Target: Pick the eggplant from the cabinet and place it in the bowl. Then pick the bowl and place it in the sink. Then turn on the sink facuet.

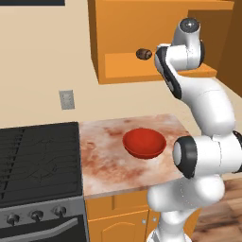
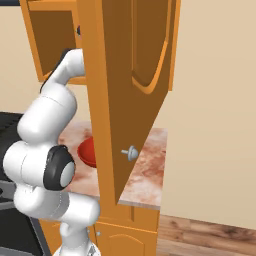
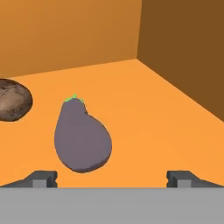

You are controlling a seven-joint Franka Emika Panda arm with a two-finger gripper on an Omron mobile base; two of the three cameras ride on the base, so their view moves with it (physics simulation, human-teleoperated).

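Tool (image 3: pixel 112 179) fingertips are seen spread wide open, nothing held, just short of the eggplant (image 3: pixel 82 138) lying on the cabinet (image 3: pixel 144 109) shelf. Beside it a brown lump (image 3: pixel 13 99) is seen. Red bowl (image 1: pixel 144 142) is left on the bench (image 1: pixel 101 160) below.

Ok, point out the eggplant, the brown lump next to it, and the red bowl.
eggplant (image 3: pixel 82 139), hand view, middle of its purple body.
brown lump (image 3: pixel 13 99), hand view, its mottled top.
red bowl (image 1: pixel 144 142), left base view, inside of the bowl.

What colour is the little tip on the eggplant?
Bright green. The eggplant itself is grey-purple, and its stem tip shows best in the hand view.
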